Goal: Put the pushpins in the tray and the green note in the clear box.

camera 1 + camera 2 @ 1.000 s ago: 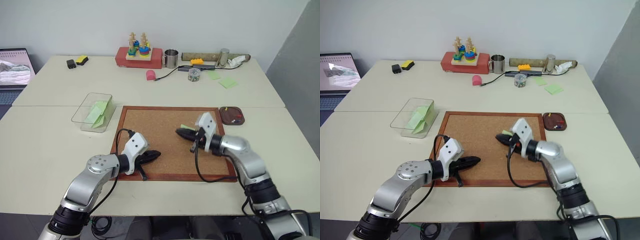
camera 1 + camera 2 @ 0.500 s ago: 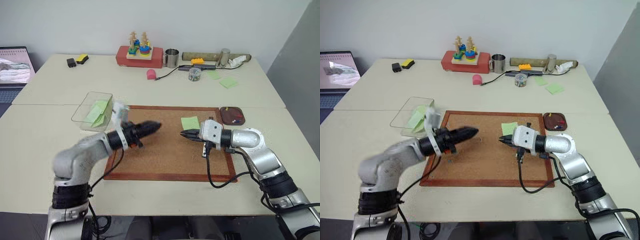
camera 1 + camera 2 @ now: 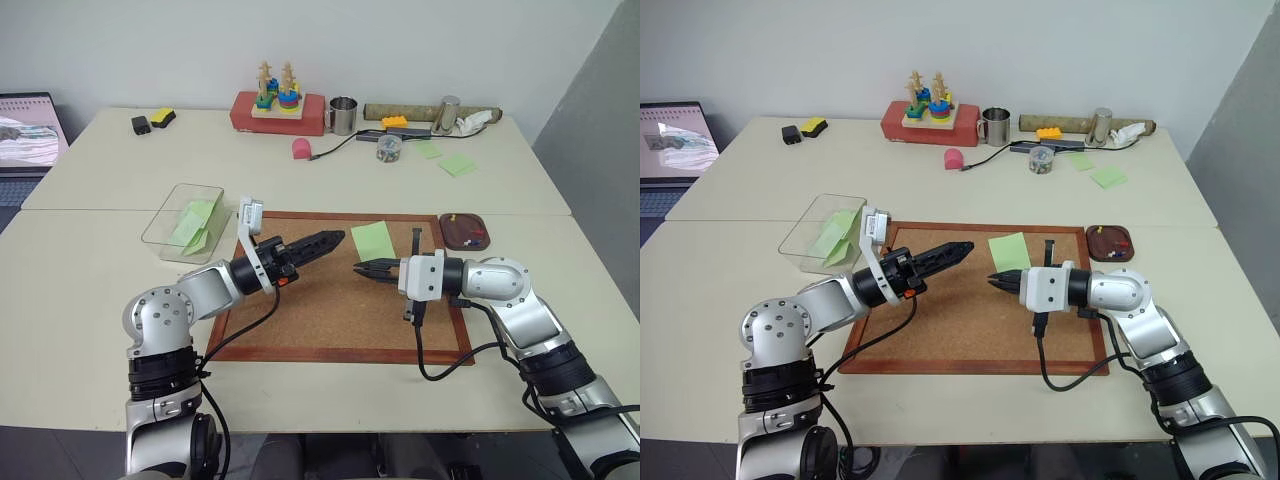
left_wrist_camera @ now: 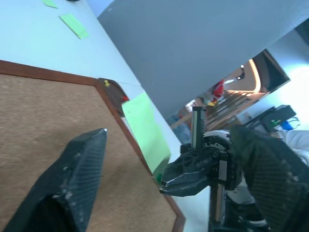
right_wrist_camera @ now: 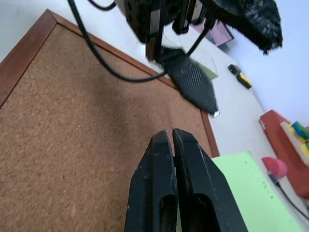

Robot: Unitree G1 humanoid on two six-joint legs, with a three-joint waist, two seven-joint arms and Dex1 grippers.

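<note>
A rough, grainy cork board (image 3: 330, 290) sits in a smooth reddish-brown wooden frame on the matt, cream table (image 3: 90, 290). Above it the right gripper holds the green note (image 3: 372, 240), thin matt paper. To the left, the clear box (image 3: 172, 228) is glossy transparent plastic; to the right, the tray (image 3: 464, 231) shows dark polished wood. The left gripper (image 4: 169, 188) has finely textured black fingers (image 4: 79, 169). A shiny metal mug (image 3: 342, 116) stands far back.
</note>
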